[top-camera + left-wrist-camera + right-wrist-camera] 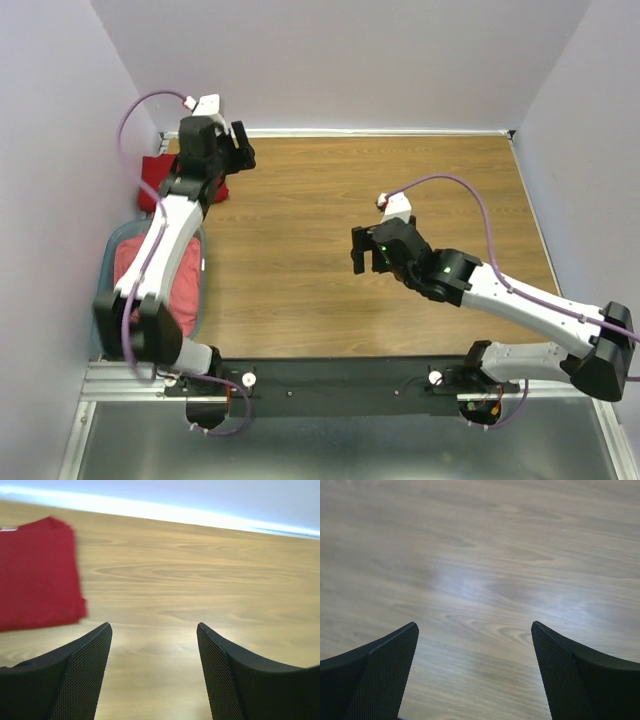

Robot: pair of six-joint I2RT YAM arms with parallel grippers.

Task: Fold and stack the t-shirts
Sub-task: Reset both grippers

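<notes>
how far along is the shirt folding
Done: the crimson shirt looks folded, lying flat at the table's far-left corner. In hand: nothing; the left gripper and right gripper are both open and empty over bare wood. Left: the coral-pink shirt sits bunched in the tub, unfolded and unstacked.

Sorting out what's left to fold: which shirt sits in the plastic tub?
The lighter coral-pink shirt; it lies in the blue-grey tub at the near left. The crimson shirt lies on the table, far left.
</notes>
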